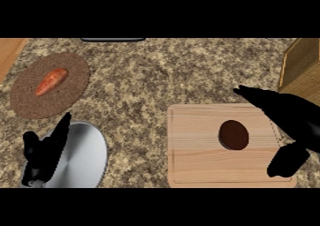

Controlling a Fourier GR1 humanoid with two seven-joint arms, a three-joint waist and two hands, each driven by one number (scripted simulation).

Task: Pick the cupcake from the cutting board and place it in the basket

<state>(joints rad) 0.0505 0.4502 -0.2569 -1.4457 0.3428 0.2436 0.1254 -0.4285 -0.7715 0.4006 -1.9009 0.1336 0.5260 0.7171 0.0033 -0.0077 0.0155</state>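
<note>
1. Head view is looking down on a speckled stone bench [156,75], with a wooden board [195,154] serving as the landmark for everything else.
2. A dark brown cupcake [234,134] is sitting on the board, near the board's middle, seen from above as a dark oval.
3. The right robot hand [290,119] is hovering over the board's right edge, just beside the cupcake and not touching it.
4. That hand is standing open: its fingers are stretching past the board's far right corner, and its thumb [287,161] is hanging over the board's near right part.
5. A woven basket [306,66] is sitting beyond the board's far right corner, partly cut off by the view's edge; it is well apart from the cupcake.
6. A round metal plate [87,156] is lying on the bench left of the board, with a strip of bare stone between them.
7. The left robot hand [45,154] is resting over the plate's left side, open, fingers straight and pointing away from the robot.
8. A round brown mat [71,92] is lying far left of the board and beyond the plate.
9. An orange sweet potato [51,81] is lying on that mat, tilted.
10. A dark object [113,39] is showing only as a thin sliver at the bench's far edge, left of the board; what it is cannot be told.
</note>
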